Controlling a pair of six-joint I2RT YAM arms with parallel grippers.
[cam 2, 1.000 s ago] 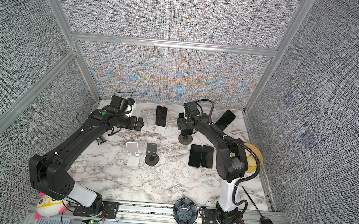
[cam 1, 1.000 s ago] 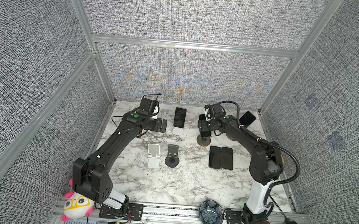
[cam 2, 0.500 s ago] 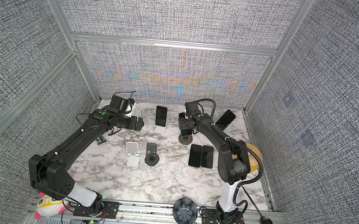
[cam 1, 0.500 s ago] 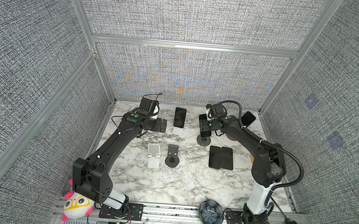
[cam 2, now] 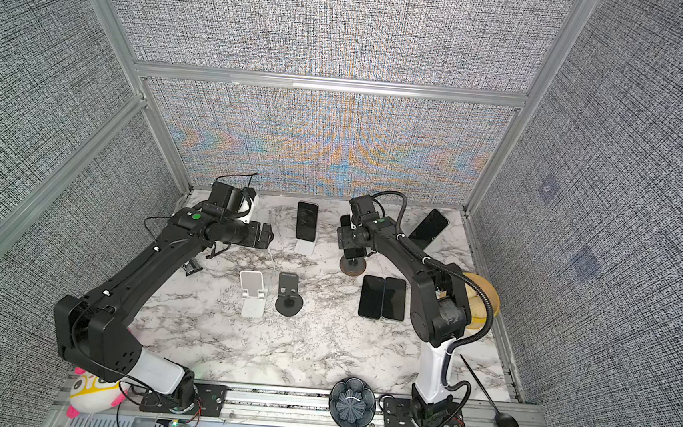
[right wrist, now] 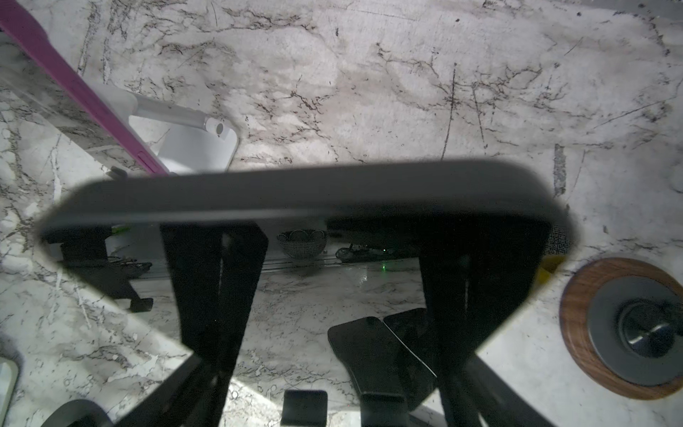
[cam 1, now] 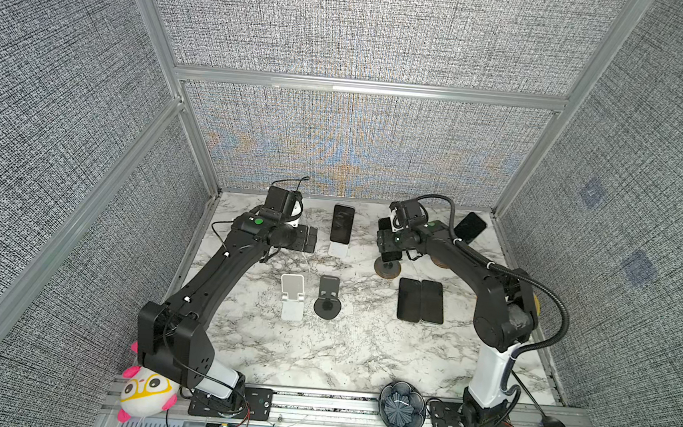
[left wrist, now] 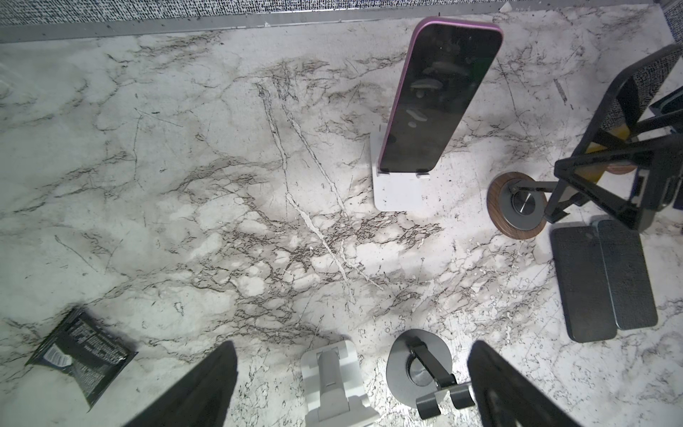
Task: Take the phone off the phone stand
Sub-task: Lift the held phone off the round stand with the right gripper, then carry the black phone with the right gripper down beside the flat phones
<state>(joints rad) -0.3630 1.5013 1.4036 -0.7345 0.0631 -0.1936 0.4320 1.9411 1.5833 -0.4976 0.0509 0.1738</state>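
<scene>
Two arms stand almost exactly where they were a second ago. Only the right arm has swayed slightly at the elbow, and nothing on the desk (cam 1: pixel 341 348) has shifted. The right gripper (cam 1: pixel 388 247) sits toward the back edge with its fingers open around the sides of a dark phone (right wrist: pixel 295 192), directly above a round stand (left wrist: pixel 517 207) with a wooden rim. The phone's foot still sits in that stand. The left gripper (cam 1: pixel 311 240) hovers toward the back edge on the left half, fingers spread wide with nothing between them.

Between the two grippers, close to the back edge, a pink-cased phone (cam 1: pixel 342 223) leans in a white stand (cam 1: pixel 339 251), just beside the dark phone. Two flat phones (cam 1: pixel 410 299) lie side by side just in front of the round stand. A second white stand (cam 1: pixel 292 296) and a black stand (cam 1: pixel 327 303) sit mid-desk, both empty. A leaning phone (cam 1: pixel 471 227) rests by the back right corner, and a black packet (left wrist: pixel 81 355) lies near the left edge.
</scene>
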